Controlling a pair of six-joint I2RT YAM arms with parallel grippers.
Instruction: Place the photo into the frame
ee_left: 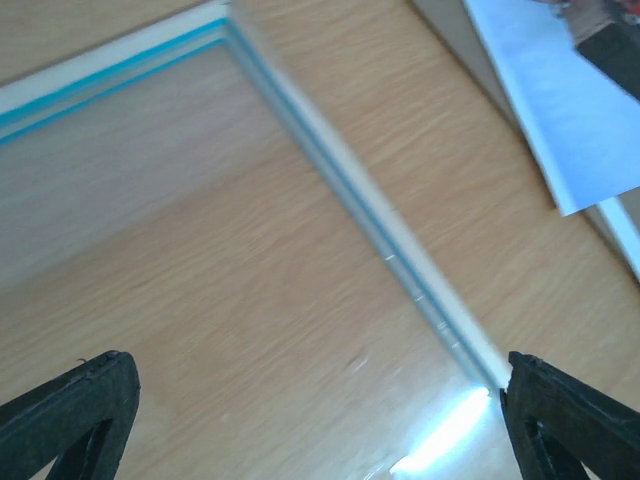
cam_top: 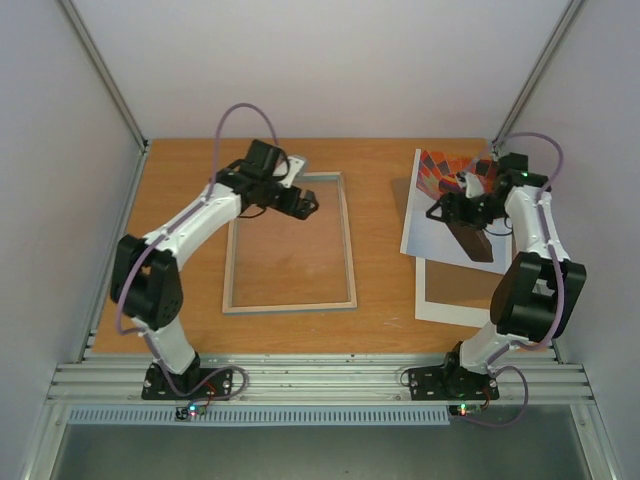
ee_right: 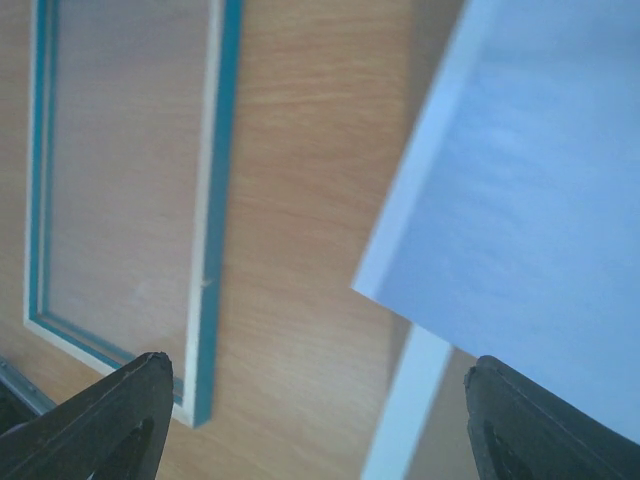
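Overhead camera, fixed high at the near side, looks down over the whole table (cam_top: 380,200). Both wrist cameras face downward, close — sharing the frame (ee_left: 350,190) edge and photo (ee_right: 540,200).

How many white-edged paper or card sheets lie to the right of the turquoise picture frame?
2. The hot-air balloon photo print lies at the far right of the table. The plain white card mat sits partly beneath its near edge. Others may be hidden underneath.

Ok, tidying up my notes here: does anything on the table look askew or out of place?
The photo lies crooked across the white mat on the right, edges not parallel to it. The frame lies flat.
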